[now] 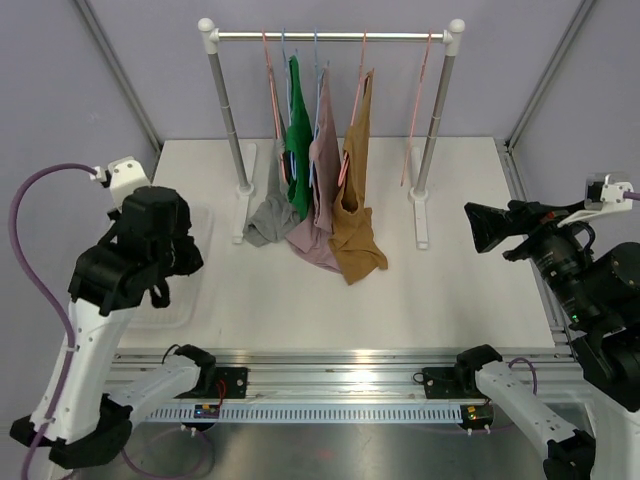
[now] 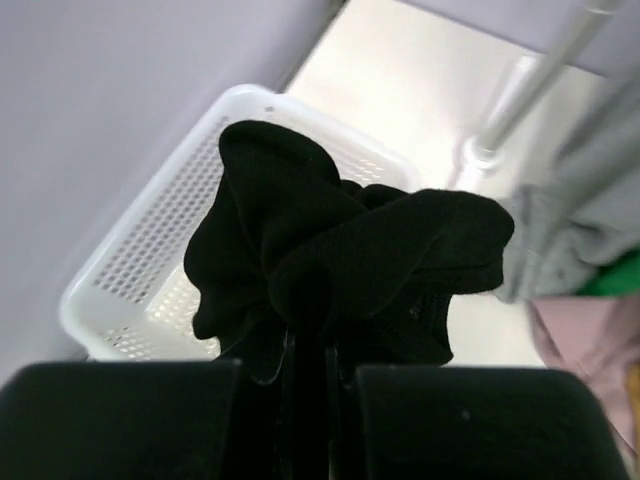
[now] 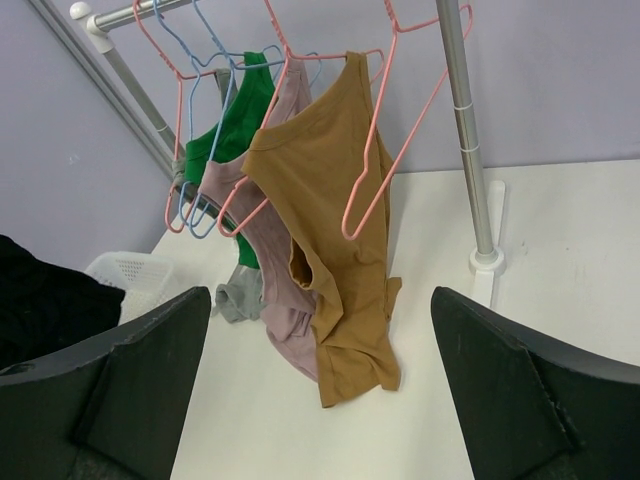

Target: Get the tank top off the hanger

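Observation:
A black tank top hangs crumpled from my left gripper, whose jaws are shut on it, above a white perforated basket. In the top view the left gripper is at the table's left side over the basket. On the rack, a brown tank top hangs on a pink hanger, with mauve, green and grey tops left of it. My right gripper is open and empty at the right, facing the brown top.
The rack's metal rail stands on two white-footed posts at the back. An empty pink hanger hangs at its right end, also in the right wrist view. The garments' hems rest on the table.

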Robot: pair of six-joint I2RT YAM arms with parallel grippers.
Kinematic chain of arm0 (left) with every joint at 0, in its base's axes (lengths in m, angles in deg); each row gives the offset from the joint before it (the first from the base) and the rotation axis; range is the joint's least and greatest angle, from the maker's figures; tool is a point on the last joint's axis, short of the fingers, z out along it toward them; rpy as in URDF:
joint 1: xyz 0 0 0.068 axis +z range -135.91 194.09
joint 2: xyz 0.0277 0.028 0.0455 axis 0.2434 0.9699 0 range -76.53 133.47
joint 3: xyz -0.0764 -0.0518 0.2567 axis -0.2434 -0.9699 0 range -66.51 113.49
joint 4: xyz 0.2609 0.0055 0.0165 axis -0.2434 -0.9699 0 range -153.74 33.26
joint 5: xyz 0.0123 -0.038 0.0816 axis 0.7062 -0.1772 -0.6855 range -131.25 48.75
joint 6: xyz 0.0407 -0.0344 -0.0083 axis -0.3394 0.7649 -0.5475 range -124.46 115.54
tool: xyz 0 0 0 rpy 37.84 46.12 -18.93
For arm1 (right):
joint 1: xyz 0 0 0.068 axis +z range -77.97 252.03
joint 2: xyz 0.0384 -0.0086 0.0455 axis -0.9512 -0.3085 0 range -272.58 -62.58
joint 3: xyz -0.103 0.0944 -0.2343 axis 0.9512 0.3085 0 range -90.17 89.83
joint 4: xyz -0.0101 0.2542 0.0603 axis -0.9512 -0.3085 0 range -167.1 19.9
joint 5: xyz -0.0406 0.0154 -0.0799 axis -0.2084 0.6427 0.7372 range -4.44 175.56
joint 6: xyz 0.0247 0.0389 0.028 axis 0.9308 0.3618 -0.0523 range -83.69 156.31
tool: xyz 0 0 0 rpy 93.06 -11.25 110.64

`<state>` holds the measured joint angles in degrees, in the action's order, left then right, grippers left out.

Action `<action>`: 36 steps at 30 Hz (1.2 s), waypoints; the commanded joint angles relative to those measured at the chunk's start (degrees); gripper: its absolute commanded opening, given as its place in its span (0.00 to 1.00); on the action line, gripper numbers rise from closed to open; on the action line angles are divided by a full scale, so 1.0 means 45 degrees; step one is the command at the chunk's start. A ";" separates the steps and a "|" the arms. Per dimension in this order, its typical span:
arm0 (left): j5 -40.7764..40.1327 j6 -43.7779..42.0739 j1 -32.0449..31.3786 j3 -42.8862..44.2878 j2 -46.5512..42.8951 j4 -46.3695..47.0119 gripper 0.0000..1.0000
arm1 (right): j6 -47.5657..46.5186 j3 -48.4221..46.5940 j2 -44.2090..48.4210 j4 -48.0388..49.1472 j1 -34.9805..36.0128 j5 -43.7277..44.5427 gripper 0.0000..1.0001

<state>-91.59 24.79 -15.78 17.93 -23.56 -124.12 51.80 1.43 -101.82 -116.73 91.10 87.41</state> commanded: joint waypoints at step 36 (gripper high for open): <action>1.6834 -0.2498 0.7810 -0.7043 -0.5050 0.5400 0.99 | 0.0875 -0.8693 -1.2270 -0.0849 0.2442 0.1911 0.72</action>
<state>-21.35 13.91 20.26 -11.03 -43.36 -104.55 58.05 -32.97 -152.92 -119.05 100.90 86.84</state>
